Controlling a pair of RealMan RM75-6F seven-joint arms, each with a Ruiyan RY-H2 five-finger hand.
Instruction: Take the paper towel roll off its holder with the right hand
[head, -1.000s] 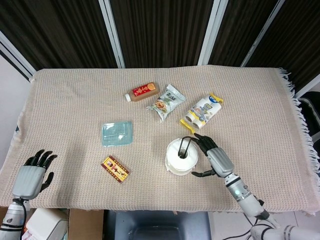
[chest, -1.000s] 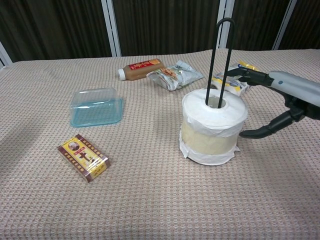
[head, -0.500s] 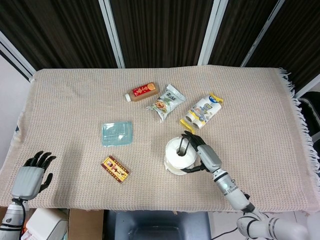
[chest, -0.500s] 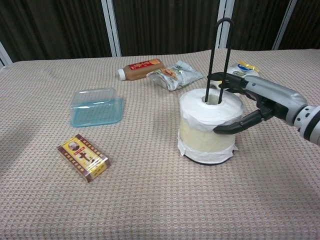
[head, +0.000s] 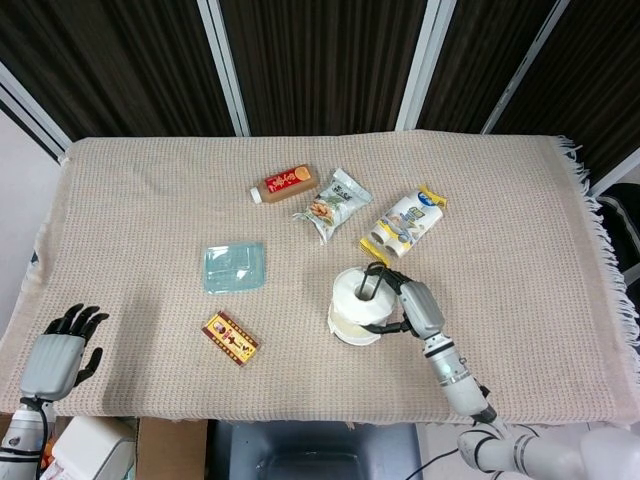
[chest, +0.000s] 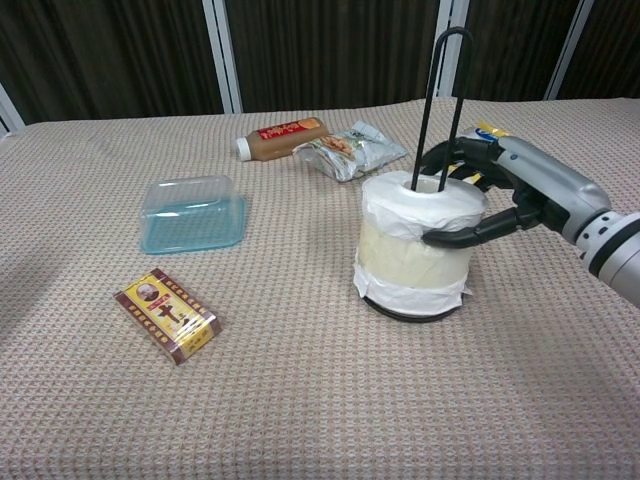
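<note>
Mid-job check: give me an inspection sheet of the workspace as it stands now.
Surface: beige woven tablecloth, fringed at the right edge.
Job's things: white paper towel roll on its black wire-loop holder; the holder's dark base shows under the roll.
Clutter: brown bottle with red label, green-white snack bag, yellow-white packet, clear blue plastic box, small red-yellow box.
Hands: right hand grips the roll's top; left hand open at the near-left table edge.
Cables: black ones by the right arm and at the left wrist.
Surroundings: dark curtains behind.
</note>
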